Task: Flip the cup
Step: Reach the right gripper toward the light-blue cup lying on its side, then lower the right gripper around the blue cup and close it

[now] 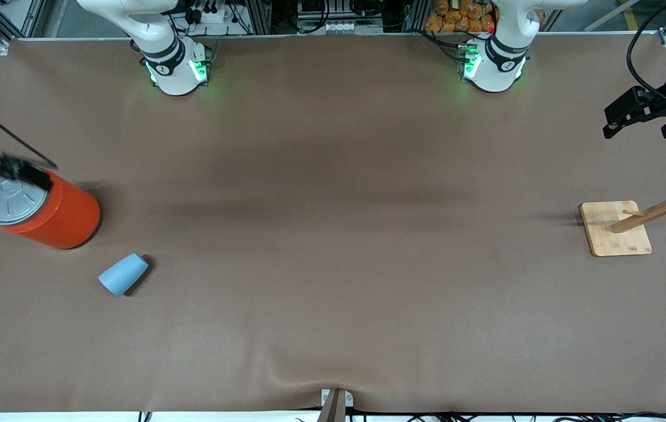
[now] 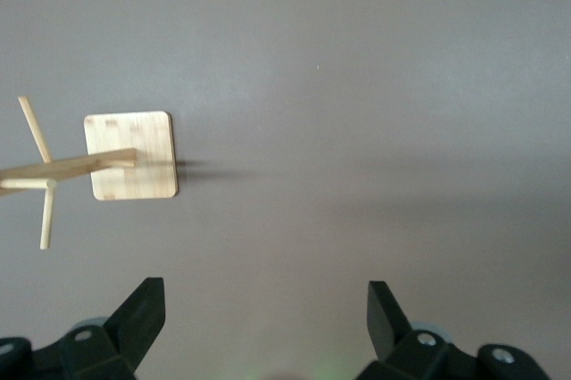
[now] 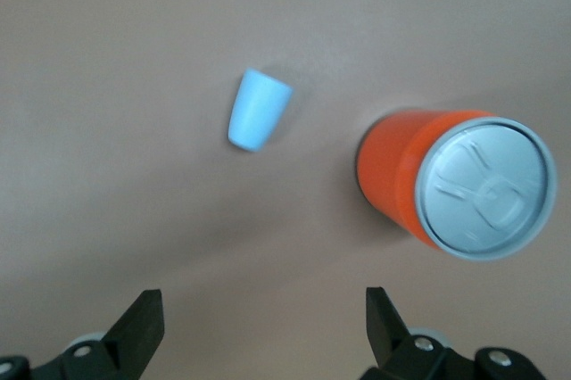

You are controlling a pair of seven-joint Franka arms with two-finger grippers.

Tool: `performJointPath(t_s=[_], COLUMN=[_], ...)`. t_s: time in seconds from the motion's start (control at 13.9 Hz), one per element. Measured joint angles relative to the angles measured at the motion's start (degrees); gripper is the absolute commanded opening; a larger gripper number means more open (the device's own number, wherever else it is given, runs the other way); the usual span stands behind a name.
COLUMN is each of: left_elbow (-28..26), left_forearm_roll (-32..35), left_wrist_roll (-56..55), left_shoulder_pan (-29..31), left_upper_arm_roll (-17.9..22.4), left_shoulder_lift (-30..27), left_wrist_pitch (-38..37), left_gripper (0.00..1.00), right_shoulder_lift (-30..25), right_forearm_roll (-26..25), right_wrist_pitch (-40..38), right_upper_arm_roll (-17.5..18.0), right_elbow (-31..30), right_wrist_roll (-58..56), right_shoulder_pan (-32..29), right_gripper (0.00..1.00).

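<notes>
The cup (image 1: pixel 123 274) is a small light-blue tapered tumbler that appears to lie on its side on the brown table, nearer the front camera than the orange can. Its opening does not show. It also shows in the right wrist view (image 3: pixel 259 110). My right gripper (image 1: pixel 13 167) hangs open and empty over the can's grey lid, at the right arm's end of the table; in its wrist view (image 3: pixel 263 304) the fingers stand wide apart over bare table. My left gripper (image 1: pixel 631 114) is open and empty in the air at the left arm's end, also shown in its wrist view (image 2: pixel 265 295).
A large orange can (image 1: pixel 54 214) with a grey lid stands beside the cup; it also shows in the right wrist view (image 3: pixel 446 184). A wooden peg rack on a square base (image 1: pixel 614 231) stands at the left arm's end, also in the left wrist view (image 2: pixel 132 155).
</notes>
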Motion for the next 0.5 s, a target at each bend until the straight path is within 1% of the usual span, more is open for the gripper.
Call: performJointPath(t_s=[0.29,0.5], left_elbow=[-0.37,-0.65], left_forearm_roll=[-0.18,-0.2], left_wrist_roll=[0.01,0.01], left_shoulder_pan=[-0.29,-0.49], left_upper_arm_roll=[-0.08,-0.1], left_shoulder_lift=[0.25,0.92], left_wrist_pitch=[-0.61,-0.5], left_gripper=[1.0,1.0], right_shoulder_lift=[10.78,18.07], right_forearm_roll=[0.0,0.04], right_wrist_pitch=[13.01,19.31], right_upper_arm_roll=[-0.07,-0.09], right_elbow=[-0.07,-0.03], right_wrist_roll=[9.61,14.17], right_shoulder_pan=[-1.9,-4.58], right_gripper=[1.0,1.0])
